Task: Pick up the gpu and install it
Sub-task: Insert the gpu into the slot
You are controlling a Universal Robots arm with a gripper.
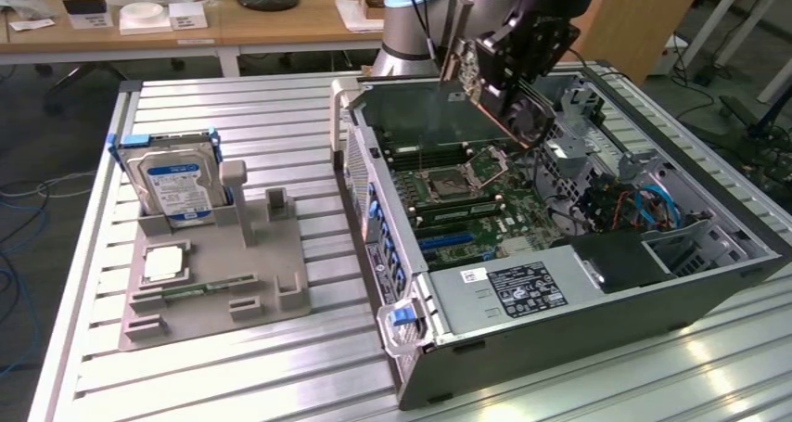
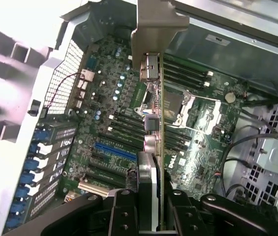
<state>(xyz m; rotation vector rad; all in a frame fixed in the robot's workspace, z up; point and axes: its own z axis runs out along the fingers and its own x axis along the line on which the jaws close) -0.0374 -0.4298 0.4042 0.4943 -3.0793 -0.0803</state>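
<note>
**A:** What is made out, from the largest thing down?

**B:** A slatted table (image 1: 248,376) is seen. An open computer case (image 1: 743,264) is laid on its side on it, directly below the jaws. A grey parts holder (image 1: 266,274) carrying a hard drive (image 1: 173,185) is set well apart from the jaws.

**A:** And inside the case?

**B:** The motherboard (image 2: 109,98) is exposed beneath the jaws.

**A:** Where is the gpu?

**B:** The gpu (image 2: 150,123) is gripped edge-on between the jaws, which are drawn narrow onto its board. It is hung over the motherboard and apart from it (as far as the exterior view allows). Its pale metal bracket (image 2: 156,24) is carried at the end farthest from the jaws.

**A:** Which step is in hand?

**B:** The pick-up is judged done. The card is being positioned over the board, and it is not yet seated.

**A:** What would seating call for?

**B:** The card's edge would need to be lined up with a long slot, possibly the blue slot (image 2: 114,151) just beside the card's line. The bracket would need to be brought to the case's rear wall. The card would have to be kept square and pressed in straight.
</note>
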